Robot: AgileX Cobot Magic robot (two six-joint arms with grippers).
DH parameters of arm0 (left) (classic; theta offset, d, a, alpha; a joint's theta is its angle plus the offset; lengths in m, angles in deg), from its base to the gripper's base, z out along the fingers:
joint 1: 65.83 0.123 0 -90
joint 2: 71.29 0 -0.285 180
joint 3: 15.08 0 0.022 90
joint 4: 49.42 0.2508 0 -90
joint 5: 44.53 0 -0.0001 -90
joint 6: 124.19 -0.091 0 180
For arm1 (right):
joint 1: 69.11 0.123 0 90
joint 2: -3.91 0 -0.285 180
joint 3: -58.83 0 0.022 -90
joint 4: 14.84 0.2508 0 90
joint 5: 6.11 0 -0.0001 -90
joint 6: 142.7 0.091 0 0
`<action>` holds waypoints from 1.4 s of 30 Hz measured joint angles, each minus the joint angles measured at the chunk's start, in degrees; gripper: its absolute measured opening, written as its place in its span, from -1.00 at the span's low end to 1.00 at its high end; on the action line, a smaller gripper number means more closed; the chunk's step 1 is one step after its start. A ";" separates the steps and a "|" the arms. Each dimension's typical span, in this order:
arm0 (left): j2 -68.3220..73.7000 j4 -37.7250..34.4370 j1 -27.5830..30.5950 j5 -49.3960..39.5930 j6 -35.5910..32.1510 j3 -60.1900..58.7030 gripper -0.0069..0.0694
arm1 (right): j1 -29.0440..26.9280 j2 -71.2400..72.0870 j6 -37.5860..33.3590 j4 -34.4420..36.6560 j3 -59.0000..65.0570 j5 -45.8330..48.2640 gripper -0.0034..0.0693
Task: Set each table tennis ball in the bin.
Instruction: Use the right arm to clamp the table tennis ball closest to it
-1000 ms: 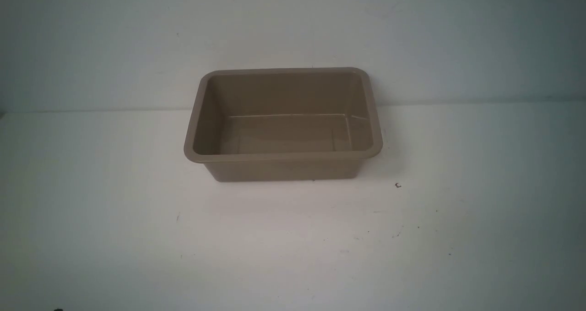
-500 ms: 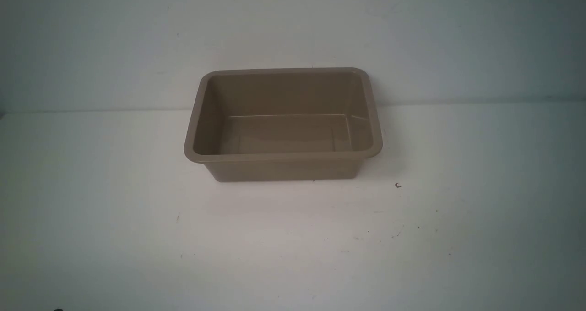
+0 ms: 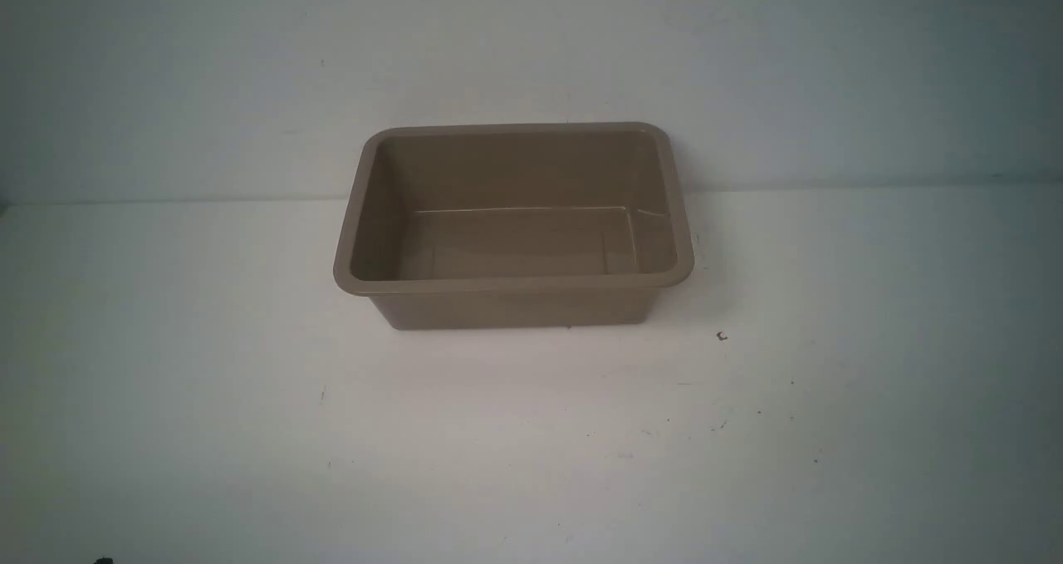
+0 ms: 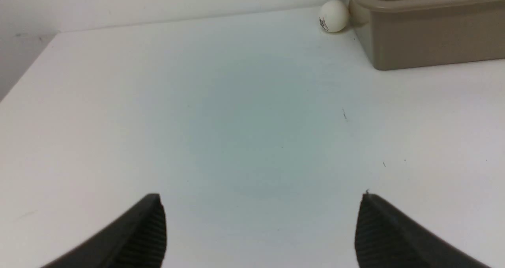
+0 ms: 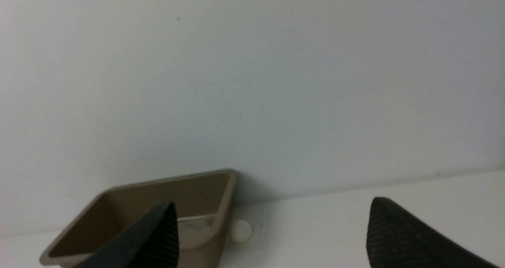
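Pincers, we see, both gape wide and empty: the left pincer and the right pincer. The taupe bin stands on the white bench by the back wall. One table tennis ball lies just beside the bin's left side, the other ball just beside its right side, both on the bench.
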 joint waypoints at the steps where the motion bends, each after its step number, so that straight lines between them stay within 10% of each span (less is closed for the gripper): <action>1: 0.00 -0.93 0.00 1.39 0.29 0.00 0.71 | 0.00 -0.87 -2.42 0.98 -0.85 2.15 0.68; 19: 0.00 -12.69 0.00 26.85 9.98 0.42 0.71 | 0.17 -54.84 -48.14 21.64 -25.50 15.92 0.52; 30: 10.42 -10.96 -0.12 7.27 8.88 9.45 0.71 | 0.17 -95.77 -48.26 27.92 -51.35 24.16 0.51; 42: 20.55 -11.19 -0.29 6.26 2.32 14.85 0.71 | 0.17 -96.17 -53.67 33.77 -54.23 24.42 0.24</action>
